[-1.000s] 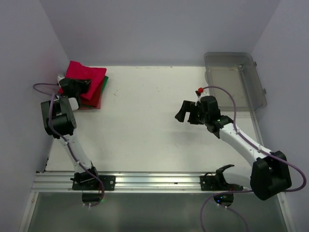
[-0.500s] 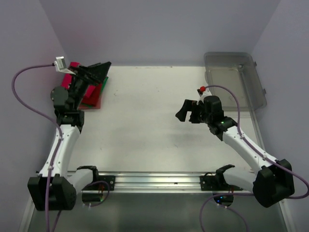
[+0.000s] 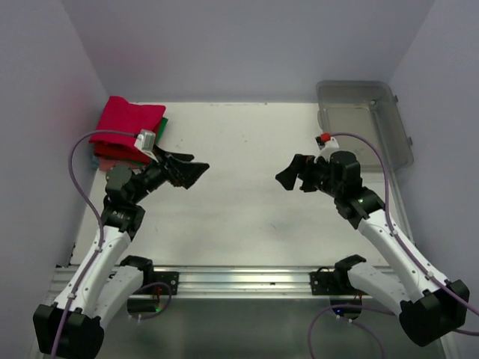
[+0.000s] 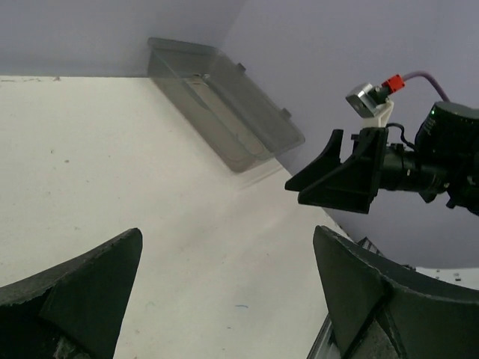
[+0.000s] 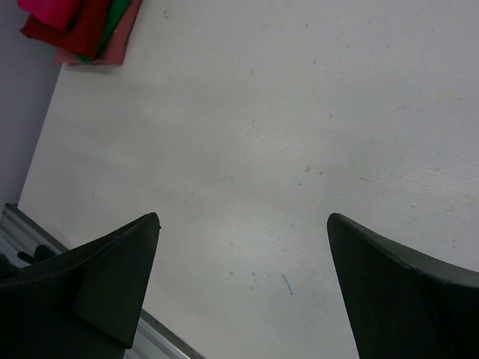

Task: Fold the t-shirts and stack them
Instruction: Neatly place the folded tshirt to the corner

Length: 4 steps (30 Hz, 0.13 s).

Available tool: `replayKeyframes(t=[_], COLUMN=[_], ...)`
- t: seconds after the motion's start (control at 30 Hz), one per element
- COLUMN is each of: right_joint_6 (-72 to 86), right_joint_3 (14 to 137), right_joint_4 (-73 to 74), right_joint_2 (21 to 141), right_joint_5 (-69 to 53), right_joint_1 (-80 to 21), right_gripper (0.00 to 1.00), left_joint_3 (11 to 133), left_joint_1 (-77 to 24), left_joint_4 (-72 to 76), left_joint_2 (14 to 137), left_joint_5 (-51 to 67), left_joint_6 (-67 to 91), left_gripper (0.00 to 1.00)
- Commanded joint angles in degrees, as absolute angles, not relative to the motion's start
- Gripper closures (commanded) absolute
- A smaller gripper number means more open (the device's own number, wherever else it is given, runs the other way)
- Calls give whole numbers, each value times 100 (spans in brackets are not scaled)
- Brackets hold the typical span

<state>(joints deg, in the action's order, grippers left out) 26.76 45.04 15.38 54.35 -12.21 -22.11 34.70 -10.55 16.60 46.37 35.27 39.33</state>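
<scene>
1. Since it let go at the stack of t-shirts (image 3: 129, 133) a second ago, the left gripper (image 3: 194, 173) has swung to mid-frame, jaws wide and empty. The right gripper (image 3: 287, 172) faces it, equally wide and holding nothing.
2. Crimson-pink t-shirt (image 3: 135, 116) tops that stack, upper left. Judgement: stacking looks finished.
3. Lower shirts show edges only, and the green one (image 5: 114, 22) is a sliver. Contents of the grey plastic bin (image 3: 364, 123), upper right, are unclear.

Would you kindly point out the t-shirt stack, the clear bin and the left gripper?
t-shirt stack (image 3: 129, 126): top external view, top crimson shirt.
clear bin (image 3: 363, 126): top external view, its bare floor.
left gripper (image 4: 227, 233): left wrist view, midway between fingertips.
</scene>
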Motion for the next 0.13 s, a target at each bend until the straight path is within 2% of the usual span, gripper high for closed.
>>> replayKeyframes(t=[0.0, 0.1], right_joint_6=[2593, 2567], right_joint_3=[4676, 4851], right_joint_4=[1617, 1880], right_joint_2=[5186, 5264], right_joint_5=[-1494, -1389], right_joint_1=[-2232, -2232], right_gripper=[1, 1], left_joint_3=[3393, 3340], left_joint_1=[-1169, -1187], left_joint_4=[1329, 1274], left_joint_2=[4491, 4588], left_joint_5=[3806, 3893], left_joint_6=[3359, 3322], left_gripper=[0, 0])
